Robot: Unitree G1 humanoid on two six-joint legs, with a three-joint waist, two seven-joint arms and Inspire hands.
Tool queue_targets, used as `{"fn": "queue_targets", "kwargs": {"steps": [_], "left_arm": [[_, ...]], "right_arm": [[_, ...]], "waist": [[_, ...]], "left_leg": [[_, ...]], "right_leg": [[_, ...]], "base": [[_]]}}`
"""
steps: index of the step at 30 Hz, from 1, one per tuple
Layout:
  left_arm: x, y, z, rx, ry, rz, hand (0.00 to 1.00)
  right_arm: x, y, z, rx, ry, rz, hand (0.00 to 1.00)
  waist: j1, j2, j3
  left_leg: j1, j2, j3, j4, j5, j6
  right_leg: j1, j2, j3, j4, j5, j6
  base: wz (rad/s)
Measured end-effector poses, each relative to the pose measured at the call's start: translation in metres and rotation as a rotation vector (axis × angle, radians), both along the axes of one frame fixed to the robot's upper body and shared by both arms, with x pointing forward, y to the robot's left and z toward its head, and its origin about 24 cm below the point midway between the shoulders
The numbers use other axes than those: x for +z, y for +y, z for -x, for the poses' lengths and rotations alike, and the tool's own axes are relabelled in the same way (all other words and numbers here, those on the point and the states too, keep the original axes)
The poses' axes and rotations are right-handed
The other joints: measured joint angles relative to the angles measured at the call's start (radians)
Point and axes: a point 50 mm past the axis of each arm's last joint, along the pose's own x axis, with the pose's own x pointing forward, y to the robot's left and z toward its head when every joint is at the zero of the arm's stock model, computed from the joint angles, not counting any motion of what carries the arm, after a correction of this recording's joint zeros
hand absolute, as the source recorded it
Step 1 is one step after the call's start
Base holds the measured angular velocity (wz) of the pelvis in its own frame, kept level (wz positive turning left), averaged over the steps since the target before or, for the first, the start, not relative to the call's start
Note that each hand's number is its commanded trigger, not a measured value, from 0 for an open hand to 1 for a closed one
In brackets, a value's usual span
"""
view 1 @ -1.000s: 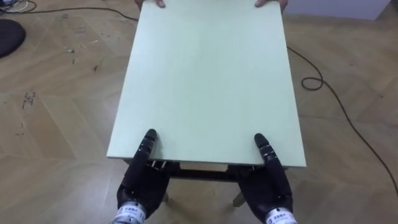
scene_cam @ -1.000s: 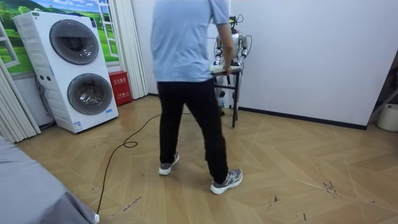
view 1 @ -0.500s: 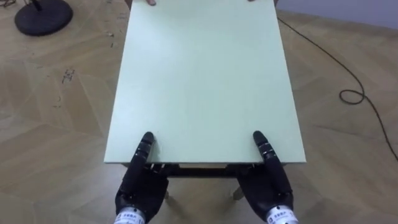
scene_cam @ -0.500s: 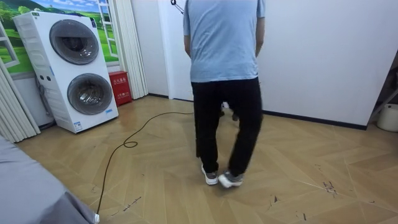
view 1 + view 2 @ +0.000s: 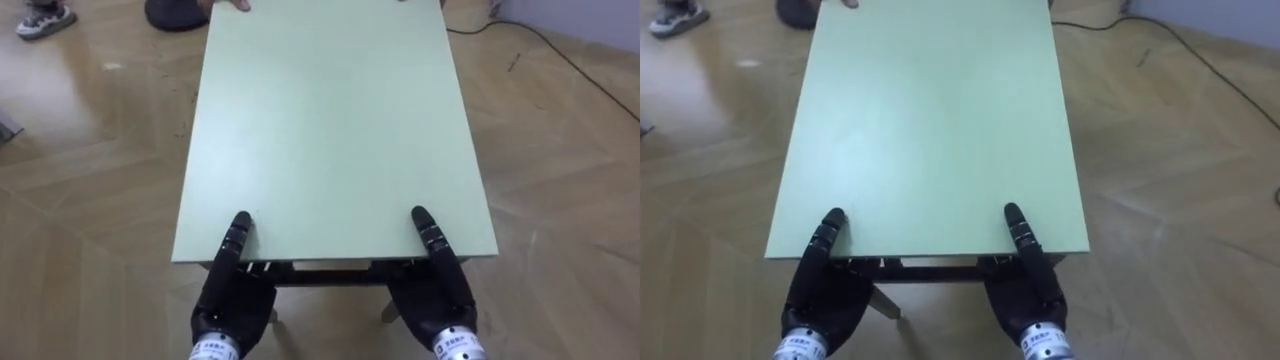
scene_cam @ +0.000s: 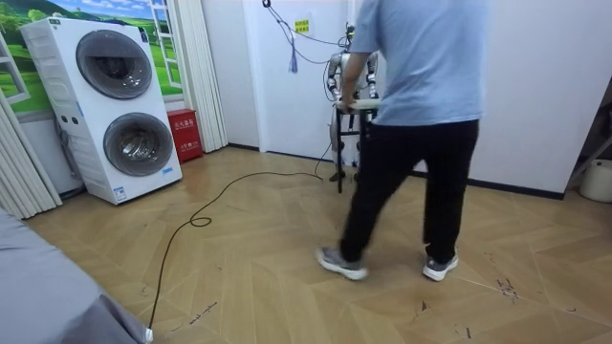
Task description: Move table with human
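Note:
A table with a pale green top (image 5: 330,130) stretches away from me. My left hand (image 5: 232,295) and right hand (image 5: 432,295) grip its near edge, one toward each corner, each thumb lying on top and the palm below the edge. A person's hand (image 5: 228,4) holds the far edge. In the room view the person (image 6: 421,86) strides at the table's far end (image 6: 349,107), and I stand behind it near the white wall.
A black round base (image 5: 175,12) and a shoe (image 5: 40,18) lie on the wood floor beyond the far left corner. A dark cable (image 5: 560,55) runs at the far right. Stacked washing machines (image 6: 120,105) stand at the room view's left.
The floor has slid rightward under the table, so the table and I have swung round. The person has stepped to the room view's right. Both hands keep their hold.

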Motion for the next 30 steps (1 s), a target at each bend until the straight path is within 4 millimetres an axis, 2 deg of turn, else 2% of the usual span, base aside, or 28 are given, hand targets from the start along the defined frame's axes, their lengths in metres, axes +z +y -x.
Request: {"fn": "queue_targets", "kwargs": {"steps": [2,5,7,10,11,12,13,14,15,16,17,18,20,21,22,24,26,28,30], "left_arm": [[0.000,-0.002,0.000,-0.006,0.000,0.004,1.00],[0.000,-0.002,0.000,-0.006,0.001,0.003,1.00],[-0.001,-0.001,0.004,-0.003,0.010,0.004,1.00],[-0.002,-0.001,0.005,-0.003,0.016,0.001,1.00],[-0.002,-0.001,0.004,-0.003,0.018,0.000,1.00],[-0.002,-0.001,0.004,-0.002,0.023,-0.001,1.00],[-0.003,-0.001,0.005,-0.002,0.031,-0.004,1.00],[-0.003,-0.001,0.005,-0.002,0.034,-0.006,1.00],[-0.004,0.001,0.007,-0.004,0.038,-0.012,1.00],[-0.004,0.002,0.007,-0.009,0.039,-0.018,1.00],[-0.004,0.002,0.007,-0.011,0.040,-0.020,1.00],[-0.003,0.003,0.006,-0.014,0.037,-0.025,1.00],[-0.003,0.004,0.005,-0.017,0.036,-0.026,1.00],[-0.003,0.004,0.005,-0.016,0.034,-0.029,1.00],[-0.002,0.005,0.005,-0.013,0.029,-0.033,1.00],[0.000,0.008,0.004,-0.008,0.022,-0.039,1.00],[0.000,0.010,0.004,0.001,0.020,-0.044,1.00],[0.001,0.012,0.004,0.006,0.015,-0.061,1.00],[0.001,0.013,0.006,0.014,0.017,-0.064,1.00]], "right_arm": [[0.000,-0.002,0.000,-0.007,-0.003,0.008,1.00],[0.000,-0.002,-0.001,-0.005,0.000,0.009,1.00],[-0.001,-0.003,0.002,-0.001,0.012,0.013,1.00],[-0.002,-0.004,0.003,0.001,0.021,0.017,1.00],[-0.002,-0.004,0.003,-0.001,0.025,0.017,1.00],[-0.003,-0.003,0.004,-0.004,0.033,0.015,1.00],[-0.005,-0.002,0.006,-0.009,0.042,0.010,1.00],[-0.005,-0.002,0.007,-0.009,0.046,0.008,1.00],[-0.006,-0.001,0.009,-0.010,0.053,0.004,1.00],[-0.007,0.000,0.011,-0.014,0.060,-0.001,1.00],[-0.007,0.001,0.012,-0.015,0.062,-0.004,1.00],[-0.007,0.002,0.011,-0.017,0.062,-0.008,1.00],[-0.007,0.003,0.011,-0.021,0.062,-0.015,1.00],[-0.007,0.004,0.011,-0.021,0.062,-0.018,1.00],[-0.007,0.004,0.011,-0.019,0.060,-0.017,1.00],[-0.006,0.007,0.009,-0.009,0.055,-0.020,1.00],[-0.006,0.009,0.009,-0.001,0.054,-0.025,1.00],[-0.006,0.011,0.009,0.004,0.059,-0.034,1.00],[-0.006,0.013,0.009,0.011,0.059,-0.034,1.00]], "waist": [[0.001,0.000,0.0001],[0.018,-0.002,0.0010],[0.013,-0.003,0.0019],[0.009,-0.005,0.0033],[0.003,-0.004,0.0035],[-0.002,-0.005,0.0038],[-0.008,-0.003,0.0049],[-0.009,-0.001,0.0054],[-0.013,0.001,0.0072],[-0.028,-0.001,0.0068],[-0.041,-0.004,0.0062],[-0.054,-0.012,0.0042],[-0.046,-0.018,0.0042],[-0.033,-0.020,0.0038],[-0.004,-0.022,0.0029],[0.018,-0.026,0.0019],[0.027,-0.033,0.0016],[0.067,-0.048,0.0015],[0.080,-0.053,0.0017]], "left_leg": [[0.001,-0.014,0.000,-0.007,0.006,0.010],[0.000,-0.037,-0.026,-0.012,0.012,0.019],[-0.002,-0.069,-0.069,-0.010,0.014,0.031],[-0.016,-0.099,-0.116,0.012,0.005,0.046],[-0.021,-0.114,-0.148,0.021,0.002,0.049],[-0.018,-0.129,-0.185,0.026,0.003,0.056],[-0.012,-0.142,-0.236,0.032,0.000,0.068],[-0.012,-0.149,-0.271,0.032,0.003,0.071],[-0.009,-0.157,-0.325,0.030,0.013,0.068],[-0.006,-0.173,-0.382,0.020,0.028,0.065],[-0.006,-0.184,-0.411,0.017,0.035,0.063],[-0.009,-0.202,-0.435,0.017,0.042,0.061],[-0.003,-0.219,-0.451,0.017,0.053,0.046],[0.007,-0.212,-0.448,-0.001,0.059,0.040],[0.016,-0.206,-0.450,-0.021,0.066,0.035],[0.025,-0.198,-0.450,-0.039,0.072,0.037],[0.035,-0.194,-0.451,-0.049,0.077,0.036],[0.044,-0.190,-0.452,-0.066,0.079,0.035],[0.047,-0.190,-0.460,-0.071,0.079,0.035]], "right_leg": [[0.006,-0.012,0.001,0.014,-0.012,0.009],[0.010,-0.030,0.000,0.039,-0.024,0.018],[0.018,-0.052,0.003,0.077,-0.044,0.032],[0.016,-0.083,0.008,0.134,-0.066,0.040],[0.009,-0.092,0.043,0.170,-0.069,0.036],[-0.015,-0.099,0.125,0.233,-0.066,0.028],[-0.056,-0.084,0.244,0.285,-0.074,0.009],[-0.073,-0.062,0.296,0.290,-0.084,0.004],[-0.100,-0.017,0.368,0.268,-0.098,-0.005],[-0.109,0.017,0.416,0.207,-0.098,-0.005],[-0.113,0.034,0.440,0.175,-0.096,-0.005],[-0.124,0.057,0.484,0.117,-0.087,-0.012],[-0.123,0.077,0.527,0.080,-0.047,-0.003],[-0.109,0.077,0.513,0.057,-0.039,-0.003],[-0.091,0.081,0.500,0.033,-0.023,-0.008],[-0.063,0.098,0.488,-0.006,-0.007,-0.020],[-0.035,0.105,0.471,-0.042,0.002,-0.021],[-0.016,0.113,0.465,-0.072,0.012,-0.023],[0.001,0.116,0.446,-0.100,0.022,-0.024]], "base": [[0.57],[0.37],[0.57],[0.57],[0.72],[0.94],[0.78],[0.76],[1.02],[1.21],[1.44],[0.97],[0.83],[0.50],[0.16],[0.23],[0.33],[0.15],[0.12]]}}
